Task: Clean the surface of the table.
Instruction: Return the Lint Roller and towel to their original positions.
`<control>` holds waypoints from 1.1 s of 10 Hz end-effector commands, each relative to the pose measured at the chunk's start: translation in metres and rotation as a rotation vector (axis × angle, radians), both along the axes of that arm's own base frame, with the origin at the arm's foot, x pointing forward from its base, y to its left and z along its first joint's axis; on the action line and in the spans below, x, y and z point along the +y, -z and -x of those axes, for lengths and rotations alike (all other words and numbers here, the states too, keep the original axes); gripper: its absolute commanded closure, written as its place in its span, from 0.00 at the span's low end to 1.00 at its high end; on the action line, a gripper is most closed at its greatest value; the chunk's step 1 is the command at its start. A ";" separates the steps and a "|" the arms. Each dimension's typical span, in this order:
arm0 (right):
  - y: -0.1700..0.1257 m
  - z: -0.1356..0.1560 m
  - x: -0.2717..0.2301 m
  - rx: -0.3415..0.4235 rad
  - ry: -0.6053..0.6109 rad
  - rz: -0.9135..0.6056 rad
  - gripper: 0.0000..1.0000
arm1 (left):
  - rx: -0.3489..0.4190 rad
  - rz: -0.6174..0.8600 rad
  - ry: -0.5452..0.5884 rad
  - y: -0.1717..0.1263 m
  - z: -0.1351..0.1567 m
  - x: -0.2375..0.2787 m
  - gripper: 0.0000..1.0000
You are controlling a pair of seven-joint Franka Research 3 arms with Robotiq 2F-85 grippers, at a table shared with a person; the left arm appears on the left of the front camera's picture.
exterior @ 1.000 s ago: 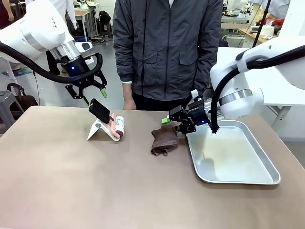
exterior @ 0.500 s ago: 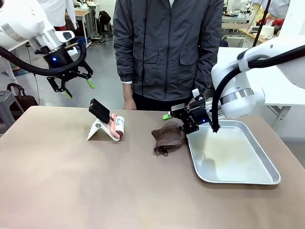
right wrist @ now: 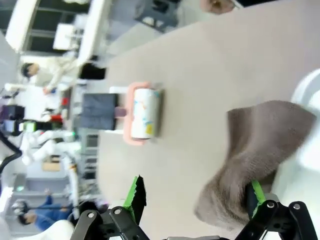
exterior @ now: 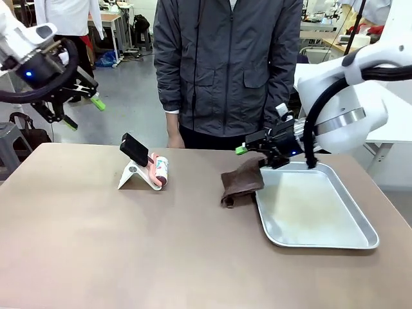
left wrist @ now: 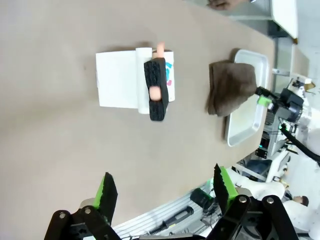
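The wide rectangular desk (exterior: 129, 244) with a smooth matte taupe-brown top fills the lower part of the front view, running from the robot's side across to a person in a dark grey zipped jacket (exterior: 226, 64) who stands at its far edge. Toward the far side of the desk, left of its middle, rests a lint roller with a pink frame, a printed white roll and a black handle (exterior: 149, 162), propped on a folded white stand (exterior: 132, 176). To the right of the roller, a crumpled brown cloth (exterior: 239, 182) hangs with its upper end raised off the desk, by the rim of a shallow silver metal tray (exterior: 322, 241), which sits on the right part of the desk. The right hand (exterior: 256, 148), black with green pads, hangs just above the cloth's far end, beside the tray's far-left corner; in the right wrist view its fingers (right wrist: 135, 196) are spread wide, with the cloth not gripped between them but hanging caught on the one nearer the tray. The left hand (exterior: 81, 111) hovers high off the desk's left far corner, well apart from the roller, its fingers wide apart and holding nothing.
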State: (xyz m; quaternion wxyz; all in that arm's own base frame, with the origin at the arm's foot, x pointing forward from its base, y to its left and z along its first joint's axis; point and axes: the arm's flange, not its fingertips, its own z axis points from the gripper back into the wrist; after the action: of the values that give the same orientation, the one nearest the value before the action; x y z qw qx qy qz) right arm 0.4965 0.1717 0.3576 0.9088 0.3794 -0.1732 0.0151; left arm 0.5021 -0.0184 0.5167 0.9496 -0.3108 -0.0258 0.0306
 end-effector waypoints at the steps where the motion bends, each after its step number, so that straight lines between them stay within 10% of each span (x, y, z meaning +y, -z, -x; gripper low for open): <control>1: -0.029 0.016 0.003 0.000 0.079 0.214 0.00 | -0.058 0.036 -0.008 0.007 0.022 0.006 0.00; 7: -0.044 0.044 -0.017 0.062 -0.194 -0.126 0.00 | -0.045 0.088 0.042 0.009 0.029 0.010 0.00; 11: -0.045 0.101 -0.073 0.086 -0.245 -0.397 0.00 | -0.128 0.360 0.187 0.018 0.095 0.052 0.00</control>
State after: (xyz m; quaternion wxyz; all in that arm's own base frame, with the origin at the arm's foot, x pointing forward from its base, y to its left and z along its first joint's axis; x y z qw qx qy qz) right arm 0.4139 0.1180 0.4024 0.8382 0.5338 -0.0694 0.0881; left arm 0.4351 0.0163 0.5085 0.9020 -0.4277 -0.0488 -0.0323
